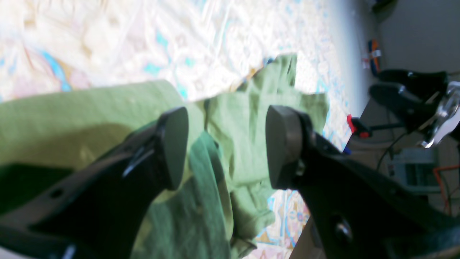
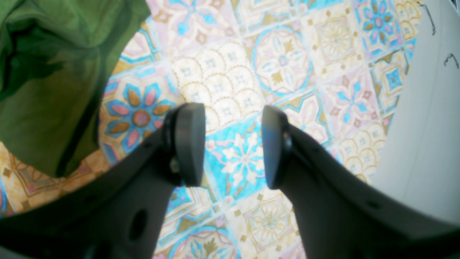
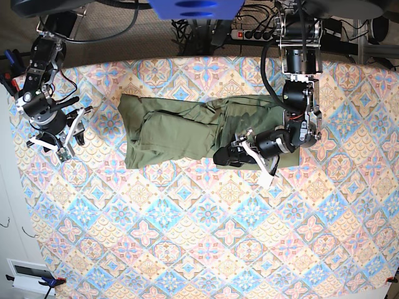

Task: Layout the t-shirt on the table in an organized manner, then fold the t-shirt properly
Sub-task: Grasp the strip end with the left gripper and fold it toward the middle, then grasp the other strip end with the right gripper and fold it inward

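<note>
The left pincer [image 1: 227, 144], pads apart and empty over the bunched t-shirt [image 3: 181, 128], may pinch several layers, while the right pincer [image 2: 233, 145] gapes idle over the bare surface [image 2: 323, 72].

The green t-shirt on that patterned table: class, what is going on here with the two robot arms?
A two-armed robot is working on a green t-shirt that lies stretched but rumpled across the patterned table. The left gripper hangs open over the bunched cloth at one end, holding nothing. The right gripper is open too, above bare table beside the shirt's other end. No neat fold shows yet.
</note>
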Action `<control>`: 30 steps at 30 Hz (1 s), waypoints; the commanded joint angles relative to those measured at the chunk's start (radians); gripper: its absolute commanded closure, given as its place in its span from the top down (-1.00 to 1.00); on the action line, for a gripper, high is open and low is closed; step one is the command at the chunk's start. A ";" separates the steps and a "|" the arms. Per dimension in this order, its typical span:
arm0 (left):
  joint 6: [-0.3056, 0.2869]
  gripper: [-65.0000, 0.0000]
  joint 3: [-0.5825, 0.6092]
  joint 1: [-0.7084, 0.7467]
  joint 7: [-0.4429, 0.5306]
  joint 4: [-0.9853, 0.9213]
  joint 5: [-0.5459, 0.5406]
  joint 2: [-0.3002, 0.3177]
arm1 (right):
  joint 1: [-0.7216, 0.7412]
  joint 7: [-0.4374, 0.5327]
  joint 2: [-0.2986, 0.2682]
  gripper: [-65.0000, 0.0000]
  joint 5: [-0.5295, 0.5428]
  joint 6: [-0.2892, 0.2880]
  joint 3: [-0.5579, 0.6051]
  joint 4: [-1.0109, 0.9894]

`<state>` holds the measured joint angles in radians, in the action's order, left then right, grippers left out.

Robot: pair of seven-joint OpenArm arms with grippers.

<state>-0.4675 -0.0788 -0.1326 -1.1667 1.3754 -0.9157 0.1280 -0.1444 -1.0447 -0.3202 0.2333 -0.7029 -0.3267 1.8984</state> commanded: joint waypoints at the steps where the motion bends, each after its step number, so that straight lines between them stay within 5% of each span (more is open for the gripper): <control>1: -0.010 -0.01 -0.002 0.000 0.004 0.026 -0.030 0.006 | 0.012 0.016 -0.018 -0.24 0.005 0.005 -0.007 0.019; 9: -0.009 -0.01 0.001 0.185 -0.012 0.140 -0.089 0.134 | 0.012 0.019 -0.018 -0.24 0.005 0.005 -0.036 0.019; 14: -0.007 -0.01 0.006 0.282 0.017 0.167 -0.087 0.226 | 0.012 0.016 -0.018 -0.24 0.094 0.005 -0.036 0.017; 21: -0.010 -0.01 0.006 0.354 0.021 0.169 0.059 0.236 | -0.010 -0.016 -0.018 -0.23 0.173 0.005 -0.028 0.017; 30: -0.014 -0.01 -0.002 0.426 0.017 0.338 0.063 0.276 | -0.002 -0.196 -0.017 -0.22 0.332 0.005 -0.035 0.010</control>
<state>-0.4763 -0.0757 0.3031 -1.1725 1.6958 -0.8314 0.3962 -0.1555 -1.2621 -0.3206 0.5541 -0.7021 -0.3519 1.8957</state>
